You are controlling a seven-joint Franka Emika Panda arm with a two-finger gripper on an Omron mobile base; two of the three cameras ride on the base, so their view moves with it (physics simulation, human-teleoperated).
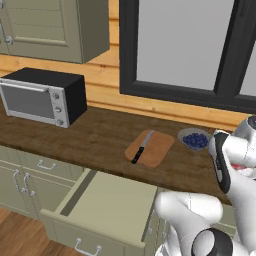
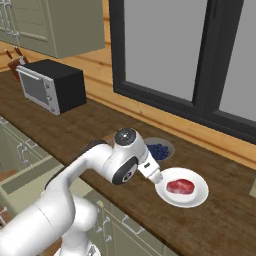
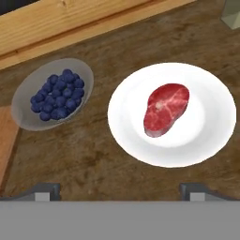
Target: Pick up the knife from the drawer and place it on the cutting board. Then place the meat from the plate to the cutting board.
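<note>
The knife [image 1: 141, 148], silver blade and black handle, lies on the light wooden cutting board [image 1: 150, 148], whose edge also shows at the left of the hand view [image 3: 5, 140]. The red-pink meat [image 3: 166, 108] [image 2: 180, 186] rests on the round white plate [image 3: 211, 122] [image 2: 197, 197], to the right of the board. My gripper [image 3: 121, 191] hovers open above the counter just short of the plate, with nothing between its fingertips [image 3: 47, 191]. The pale olive drawer [image 1: 107, 207] stands pulled open below the counter, its inside bare.
A grey bowl of blue berries [image 3: 52, 93] [image 1: 194, 139] sits between the board and the plate. A toaster oven [image 1: 42, 95] stands at the counter's far left. A dark-framed window [image 1: 185, 50] runs behind the counter. My white arm [image 2: 100, 165] reaches over the counter's front edge.
</note>
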